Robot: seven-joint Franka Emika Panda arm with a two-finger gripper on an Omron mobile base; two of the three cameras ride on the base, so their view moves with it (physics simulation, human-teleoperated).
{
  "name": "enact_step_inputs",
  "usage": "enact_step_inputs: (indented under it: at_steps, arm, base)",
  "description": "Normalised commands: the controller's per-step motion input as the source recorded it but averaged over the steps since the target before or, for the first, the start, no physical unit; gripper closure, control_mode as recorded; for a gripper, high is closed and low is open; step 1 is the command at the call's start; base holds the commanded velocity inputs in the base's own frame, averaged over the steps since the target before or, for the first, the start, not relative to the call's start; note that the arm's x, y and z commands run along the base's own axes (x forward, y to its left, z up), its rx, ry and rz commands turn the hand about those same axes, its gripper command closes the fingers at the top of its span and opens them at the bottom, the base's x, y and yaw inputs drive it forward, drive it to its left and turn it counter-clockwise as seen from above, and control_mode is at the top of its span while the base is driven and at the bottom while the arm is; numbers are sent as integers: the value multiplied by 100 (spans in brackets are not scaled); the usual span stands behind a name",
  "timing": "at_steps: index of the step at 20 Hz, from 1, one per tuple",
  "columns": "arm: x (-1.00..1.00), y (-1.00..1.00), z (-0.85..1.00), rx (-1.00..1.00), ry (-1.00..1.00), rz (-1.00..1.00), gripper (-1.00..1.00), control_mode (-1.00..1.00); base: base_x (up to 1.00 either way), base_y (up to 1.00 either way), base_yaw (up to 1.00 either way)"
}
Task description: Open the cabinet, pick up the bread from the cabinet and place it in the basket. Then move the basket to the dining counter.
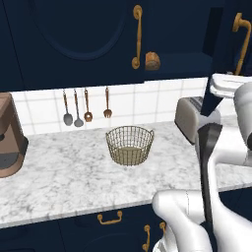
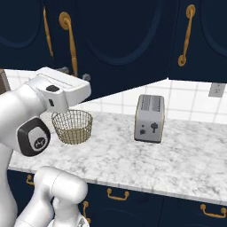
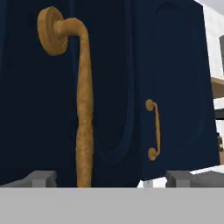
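The large dark navy wall cabinet (image 1: 74, 34) with arched panel mouldings stands partly open: in the left base view its right door (image 1: 214, 59) is swung outward, and inside, on the dark shelf, lies the small rounded golden-brown loaf of bread (image 1: 152, 61), just beside the lower end of the long curved brass handle (image 1: 137, 37) of the closed left door.

The two-finger gripper (image 3: 111, 178) is released: in the hand view its two small grey finger tips (image 3: 40, 178) stand wide apart, one on each side of the long brass handle of the open door (image 3: 84, 109), and they do not press on it. The handle runs up between them, close to the camera. In the right base view the white hand (image 2: 66, 86) sits in front of the lower part of this open door.

The round brass-coloured wire mesh basket (image 1: 130, 144) stands upright on the white-grey marble counter (image 1: 59, 182) over the drawers, below the cabinet, and nothing lies in it. A silver toaster (image 2: 149, 118) stands on the same counter, well apart to the right of the basket. Four small utensils (image 1: 83, 108) hang on the white tile wall behind, and a brown coffee machine (image 1: 10, 138) stands at the left edge
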Motion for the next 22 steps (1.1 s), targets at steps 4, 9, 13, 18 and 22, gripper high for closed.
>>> enact_step_inputs:
  at_steps: [4, 9, 13, 18, 22]
  arm:
    - [-100, 96, 8, -2, -2, 29, -100, -100]
    - [-81, 95, 30, 0, -2, 3, -100, -100]
    - [44, 83, 13, 0, 0, -21, -100, -100]
    - [91, 36, 2, 0, 0, -44, -100, -100]
    - [66, 2, -13, 1, -5, -64, -100, -100]
  base:
    - [0, 0, 0]
    - [0, 0, 0]
    - [0, 0, 0]
    - [0, 0, 0]
    - [0, 0, 0]
